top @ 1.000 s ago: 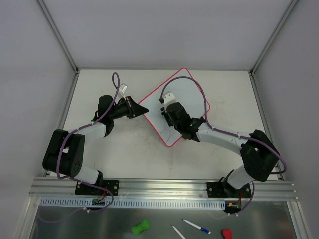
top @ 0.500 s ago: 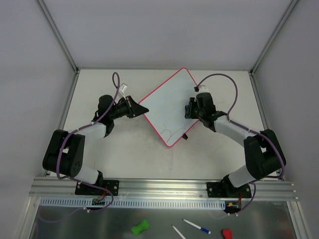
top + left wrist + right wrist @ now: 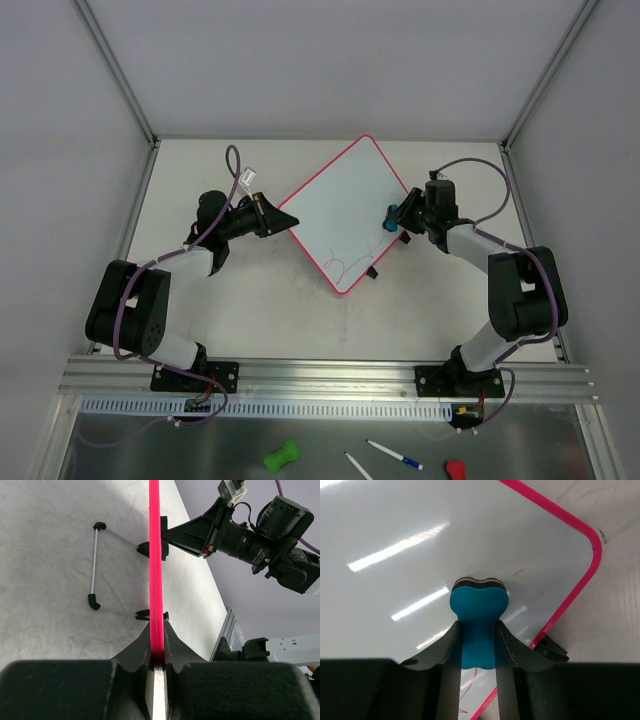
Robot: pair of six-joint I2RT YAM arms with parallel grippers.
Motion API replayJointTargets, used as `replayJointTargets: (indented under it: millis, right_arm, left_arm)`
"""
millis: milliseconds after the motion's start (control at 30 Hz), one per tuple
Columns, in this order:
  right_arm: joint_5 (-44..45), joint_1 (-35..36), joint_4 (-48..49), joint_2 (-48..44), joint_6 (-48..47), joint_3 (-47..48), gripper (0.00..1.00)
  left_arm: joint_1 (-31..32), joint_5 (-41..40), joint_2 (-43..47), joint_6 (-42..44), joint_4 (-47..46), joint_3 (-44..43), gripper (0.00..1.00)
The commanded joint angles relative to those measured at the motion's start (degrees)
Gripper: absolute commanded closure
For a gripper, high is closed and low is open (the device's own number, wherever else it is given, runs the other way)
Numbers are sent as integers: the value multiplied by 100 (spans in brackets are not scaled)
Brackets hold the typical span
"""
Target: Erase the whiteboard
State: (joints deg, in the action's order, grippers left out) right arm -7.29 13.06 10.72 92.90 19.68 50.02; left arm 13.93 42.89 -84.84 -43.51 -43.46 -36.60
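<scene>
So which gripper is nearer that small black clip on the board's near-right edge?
Right. The right gripper, holding a blue bone-shaped eraser at the white pink-rimmed board's right corner, is just up that edge from the small black clip; the left gripper clamps the opposite left corner.

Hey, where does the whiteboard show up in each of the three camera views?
Top external: the whiteboard lies as a diamond near picture centre.
Left wrist: edge-on, a vertical pink line rising from the left gripper's shut jaws.
Right wrist: its white face fills the upper picture.
Shared landmark: the pink rim.
</scene>
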Motion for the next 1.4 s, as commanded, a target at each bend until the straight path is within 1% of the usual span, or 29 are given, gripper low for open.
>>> replayJointTargets:
  millis: [0,200,467,733,800,900,967,1033,1133,1167,1367]
  right_arm:
    - [237,-40,-307,527,378,-186,100]
    - [369,-277,-325,544,703,-63,100]
    - [-97,-813,-325,896,976,323,100]
    - [-606,-919,-623,1353,661,1185,100]
    - [-651,-919,-843,1327,485,1387,100]
    - [-694,-919,-852,1169,212,1379,100]
    - [-1045,-850,-687,1099,-33,1292,100]
    - [-1082,-631,-493,906,-192,994,100]
    - [-845,-305,-141,554,-596,633,100]
    - [-792,-95,103,458,-658,327,100]
    - [-528,468,799,-88,-659,-606,100]
  left_arm:
    - [92,219,20,316,-22,12,100]
    - [92,228,11,325,-22,4,100]
    - [92,254,2,334,-13,4,100]
    - [92,281,-6,334,-22,-5,100]
    - [92,298,-6,334,-22,-5,100]
    - [92,290,-15,343,13,-31,100]
    - [92,307,-59,334,13,-40,100]
    - [92,316,-85,317,13,-58,100]
    - [101,316,-94,290,-4,-49,100]
    - [101,307,-86,290,-13,-49,100]
    - [92,290,-50,281,-22,-40,100]
